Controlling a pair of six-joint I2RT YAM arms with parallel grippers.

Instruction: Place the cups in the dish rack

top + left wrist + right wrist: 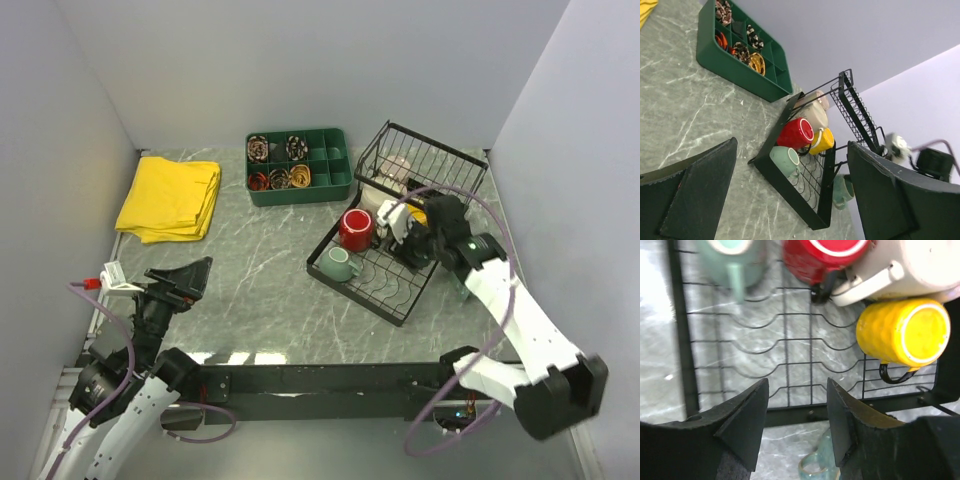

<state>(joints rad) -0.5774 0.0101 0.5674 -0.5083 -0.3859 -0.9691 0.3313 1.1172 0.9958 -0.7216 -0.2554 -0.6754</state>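
Handle of yellow mug (pixel 902 332) shows in right wrist view, not overhead

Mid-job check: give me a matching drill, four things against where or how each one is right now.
Things:
1. red mug
2. larger teal mug
3. yellow cloth
4. left end effector

States:
A. on the table, just outside the dish rack
B. open, holding nothing
C. folded, at the table's far left
D. on the rack's base

Pairs: 1-D, 2-A, 3-C, 4-B
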